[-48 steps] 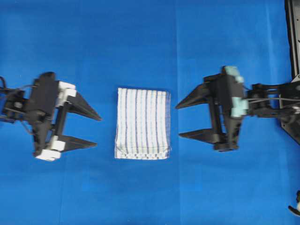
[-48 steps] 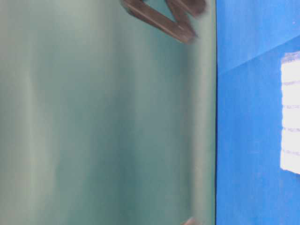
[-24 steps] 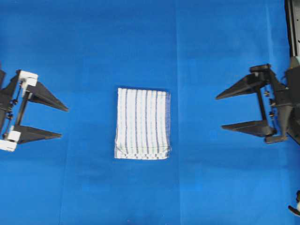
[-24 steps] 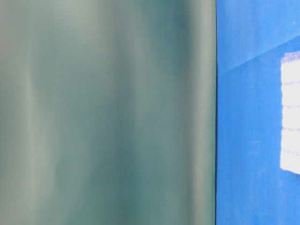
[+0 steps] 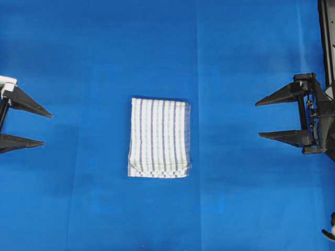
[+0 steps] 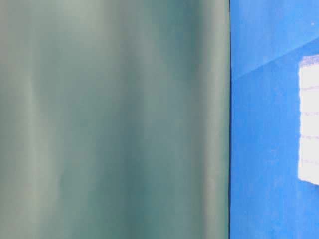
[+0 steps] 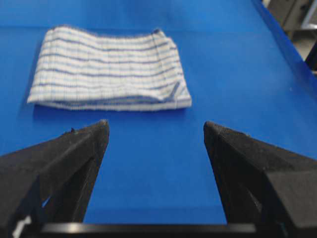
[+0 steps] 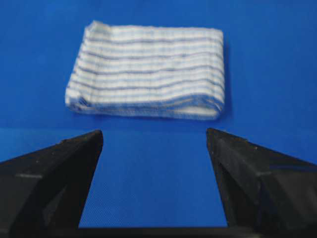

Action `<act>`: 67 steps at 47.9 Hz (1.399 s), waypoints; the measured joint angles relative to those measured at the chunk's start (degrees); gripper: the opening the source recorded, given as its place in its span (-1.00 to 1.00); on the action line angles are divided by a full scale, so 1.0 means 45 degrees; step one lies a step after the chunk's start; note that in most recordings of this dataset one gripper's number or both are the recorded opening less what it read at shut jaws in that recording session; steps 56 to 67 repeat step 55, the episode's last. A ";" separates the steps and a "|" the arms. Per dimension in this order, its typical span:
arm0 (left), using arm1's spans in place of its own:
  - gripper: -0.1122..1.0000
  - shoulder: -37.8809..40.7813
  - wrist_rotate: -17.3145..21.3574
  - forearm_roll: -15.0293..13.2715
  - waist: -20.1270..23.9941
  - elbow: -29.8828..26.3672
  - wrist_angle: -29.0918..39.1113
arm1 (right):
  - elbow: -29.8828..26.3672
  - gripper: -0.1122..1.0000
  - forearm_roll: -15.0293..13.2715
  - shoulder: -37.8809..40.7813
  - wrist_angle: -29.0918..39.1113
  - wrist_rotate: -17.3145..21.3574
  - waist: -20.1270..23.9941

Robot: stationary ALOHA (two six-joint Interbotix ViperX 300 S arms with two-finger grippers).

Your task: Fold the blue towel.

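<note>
The blue towel [image 5: 159, 138], white with thin blue stripes, lies folded in a compact rectangle at the middle of the blue table covering. It also shows in the left wrist view [image 7: 110, 68], the right wrist view [image 8: 146, 69] and at the right edge of the table-level view [image 6: 309, 122]. My left gripper [image 5: 47, 127] is open and empty at the far left edge, well clear of the towel. My right gripper [image 5: 258, 120] is open and empty at the far right, also well apart from it. Both point toward the towel.
The plain blue table covering [image 5: 167, 47] spans the whole surface. A black frame [image 5: 325, 36] stands at the right edge. A green backdrop [image 6: 114, 119] fills most of the table-level view.
Both grippers have drawn back from the towel, the left toward the left edge and the right toward the right edge. Both stay open. The towel has not moved.
</note>
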 measured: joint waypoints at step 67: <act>0.48 -0.0898 -0.0020 0.0000 0.0000 0.0723 -0.0039 | 0.0254 0.73 0.0020 0.0254 -0.0391 0.0098 0.0000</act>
